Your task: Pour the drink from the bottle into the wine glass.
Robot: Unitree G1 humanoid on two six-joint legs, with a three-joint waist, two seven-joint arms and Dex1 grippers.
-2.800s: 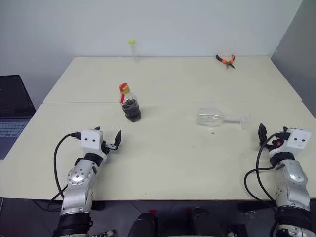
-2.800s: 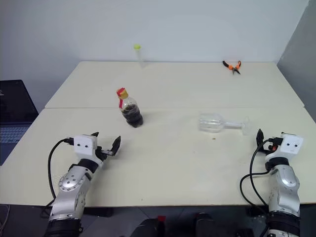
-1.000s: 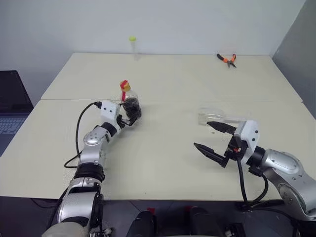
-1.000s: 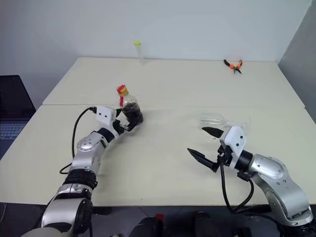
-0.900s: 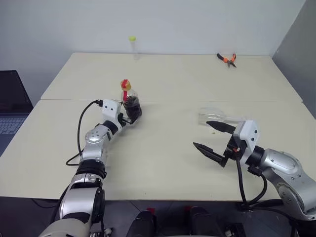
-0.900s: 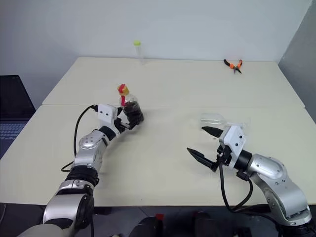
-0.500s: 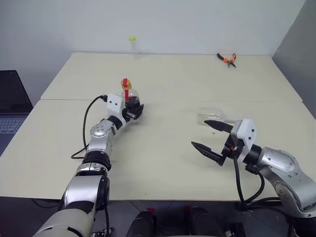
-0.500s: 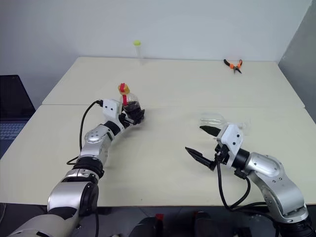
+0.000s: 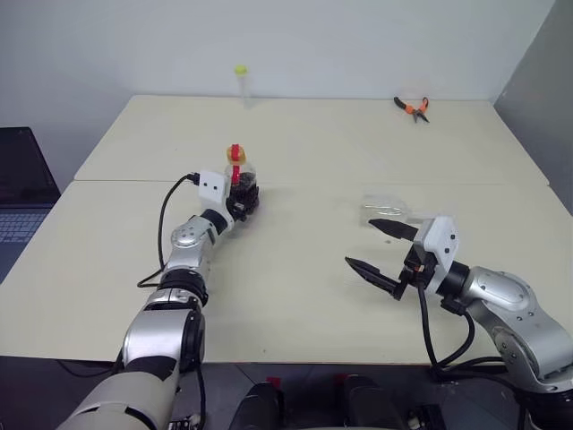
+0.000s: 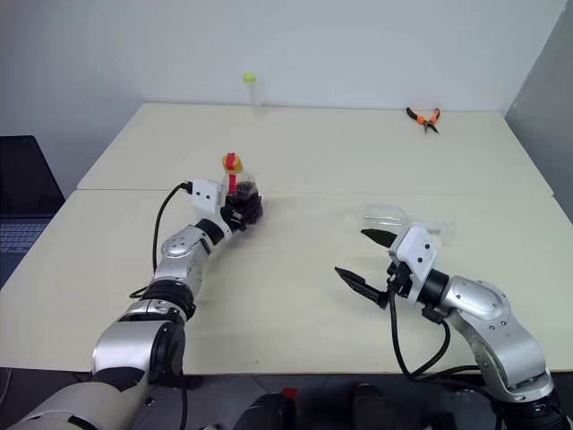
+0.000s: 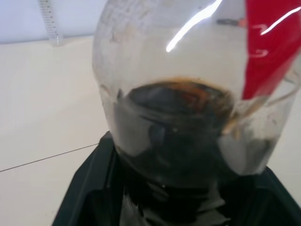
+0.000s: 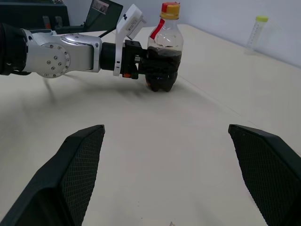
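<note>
The bottle [image 9: 240,182] stands on the table [image 9: 295,296] left of centre, clear with a red neck label and yellow cap. The dark drink [image 12: 162,63] fills its lower half. My left gripper [image 9: 243,199] reaches in level from the near left and is shut on the bottle's lower body, black fingers [image 12: 141,63] on both sides. The wine glass [image 10: 387,216] lies on its side at right of centre, partly behind my right gripper [image 9: 358,242]. That gripper hovers just in front of the glass, open wide and holding nothing.
Orange-handled pliers [image 9: 410,107] lie at the far right edge. A slim clear tube [image 9: 240,85] with a yellow-green cap stands at the far edge. A laptop [image 9: 18,193] sits off the table's left side. A seam [image 9: 376,184] crosses the table behind the bottle.
My left gripper has closed its fingers on the bottle, which now stands straighter and slightly further right. The right arm has moved in toward the glass, still open.
</note>
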